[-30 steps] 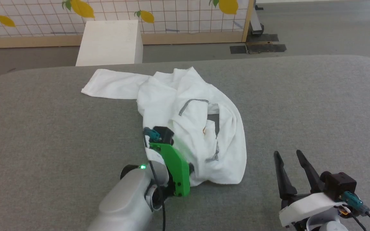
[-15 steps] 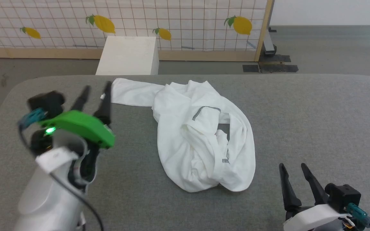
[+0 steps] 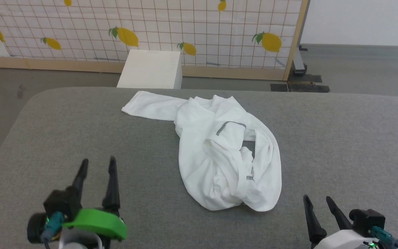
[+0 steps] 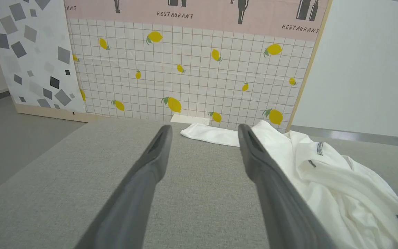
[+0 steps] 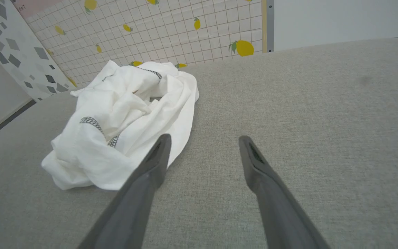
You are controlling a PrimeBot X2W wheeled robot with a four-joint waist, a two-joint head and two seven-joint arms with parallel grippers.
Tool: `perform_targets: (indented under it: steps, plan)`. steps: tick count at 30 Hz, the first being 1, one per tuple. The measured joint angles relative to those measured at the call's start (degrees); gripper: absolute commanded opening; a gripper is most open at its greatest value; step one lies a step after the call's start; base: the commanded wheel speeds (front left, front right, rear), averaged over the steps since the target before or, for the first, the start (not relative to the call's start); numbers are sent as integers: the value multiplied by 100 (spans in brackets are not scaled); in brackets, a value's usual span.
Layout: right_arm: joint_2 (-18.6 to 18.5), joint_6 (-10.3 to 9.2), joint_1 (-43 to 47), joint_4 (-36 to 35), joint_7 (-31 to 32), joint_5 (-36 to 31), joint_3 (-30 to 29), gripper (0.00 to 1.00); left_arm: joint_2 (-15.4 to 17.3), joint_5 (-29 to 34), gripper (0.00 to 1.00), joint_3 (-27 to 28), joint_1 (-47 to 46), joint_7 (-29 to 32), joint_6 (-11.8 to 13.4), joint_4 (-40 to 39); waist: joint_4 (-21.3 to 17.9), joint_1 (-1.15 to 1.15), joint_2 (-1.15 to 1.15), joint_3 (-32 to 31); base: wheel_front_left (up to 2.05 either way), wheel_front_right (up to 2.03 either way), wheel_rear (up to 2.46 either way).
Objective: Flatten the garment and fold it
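Head view has the garment (image 3: 219,155) crumpled mid-frame on the grey tabletop (image 3: 340,138), left jaws and right jaws both wide and empty at the lower corners, so flattening likely goes best pinching separate outer edges, not bunched layers.

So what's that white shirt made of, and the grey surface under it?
The garment looks like thin, matte cloth, maybe cotton: it slumps in soft folds. The table top seems covered in grey woven fabric or felt, with a fine speckled texture.
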Motion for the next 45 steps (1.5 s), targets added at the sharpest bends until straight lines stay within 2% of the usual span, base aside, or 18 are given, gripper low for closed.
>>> perform_targets:
  steps: [3,9,12,13,14,16,21,26,30,31,32,33,36,39,45]
  plan:
    - [0,0,-16,80,172,8,-57,100,-138,177,100,-29,164,0,-183,65,0,0,0,-22,0,0,0]
    - [-2,0,-470,269,864,-10,-126,100,-370,348,100,88,186,0,-349,163,-40,0,0,72,0,0,0]
    - [-3,0,-1018,432,1660,-189,-97,100,-438,417,100,146,170,0,-424,170,-50,0,0,170,0,0,0]
    - [-2,0,-1488,564,2328,-392,-59,100,-500,522,100,196,132,0,-478,185,-40,0,0,259,0,0,0]
    - [-3,0,-1706,631,2657,-508,-21,100,-537,554,100,209,112,0,-499,196,-27,0,0,305,0,0,0]
    - [-4,0,-2087,744,3172,-694,66,100,-594,583,100,249,66,0,-552,213,8,0,0,390,0,0,0]
    - [2,0,-2904,1166,4014,-1274,199,100,-705,694,100,334,-95,0,-676,216,143,0,0,654,0,0,0]
    - [-3,0,-3187,1627,4455,-1688,179,100,-802,757,100,444,-229,-1,-795,241,310,0,0,923,0,0,0]
    - [-9,0,-3279,1881,4507,-1763,146,100,-910,856,100,502,-317,-1,-886,291,459,1,0,1110,0,0,0]
    - [-9,-1,-3317,1931,4509,-1734,144,93,-937,873,100,515,-336,-1,-892,304,499,0,0,1149,0,0,0]
    - [-21,-1,-3353,1957,4509,-1703,162,29,-953,881,100,525,-344,-1,-898,316,529,0,0,1175,0,0,0]
    - [-35,-1,-3396,1979,4497,-1663,176,0,-964,894,100,543,-349,-1,-925,332,560,0,0,1204,0,0,0]
    - [-31,-1,-3446,1986,4277,-1471,189,0,-992,901,100,626,-348,-1,-945,378,597,1,0,1238,0,0,0]
    - [-58,1,-3444,1953,3945,-1237,-79,0,-1031,949,100,676,-348,-1,-989,385,571,1,0,1191,0,0,0]
    - [-681,0,-3403,1361,3298,-1020,-1392,0,-1079,980,100,787,-335,-1,-1006,383,421,1,0,994,0,0,0]
